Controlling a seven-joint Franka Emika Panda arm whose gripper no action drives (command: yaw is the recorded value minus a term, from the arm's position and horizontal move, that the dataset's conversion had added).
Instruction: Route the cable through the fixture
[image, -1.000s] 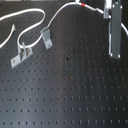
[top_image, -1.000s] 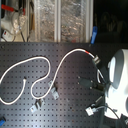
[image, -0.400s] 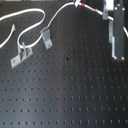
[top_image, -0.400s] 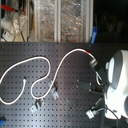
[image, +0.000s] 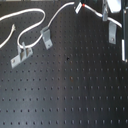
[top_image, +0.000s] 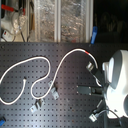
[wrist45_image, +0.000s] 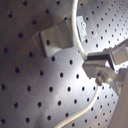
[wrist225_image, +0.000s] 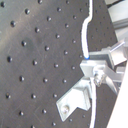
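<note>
Black perforated breadboard (image: 75, 85) fills the first exterior view and spans the lower part of the second exterior view (top_image: 50, 65).

Robot arm (top_image: 117, 75): white body at the second exterior view's right; in the first exterior view only dark links show at the first exterior view's upper right (image: 116, 20).

Cable (top_image: 45, 62): white, lies on the board in long loops across the second exterior view's left and centre, rising to a red band (top_image: 88, 50) close to the arm. In the first exterior view it runs from the first exterior view's left edge (image: 30, 15), curves past the brackets and climbs toward the gripper (image: 106, 12); the red band (image: 86, 5) sits just beside it.

Two metal fixture brackets (image: 46, 39) and (image: 21, 54) stand on the board at the first exterior view's left, well apart from the gripper. The cable passes near the upper one; whether it touches is unclear.

Gripper: in both wrist views the cable (wrist45_image: 80, 35) (wrist225_image: 85, 35) runs up to the metal fingers (wrist45_image: 102, 62) (wrist225_image: 97, 72). Fingers look drawn close on the cable, but actual contact cannot be confirmed.
</note>
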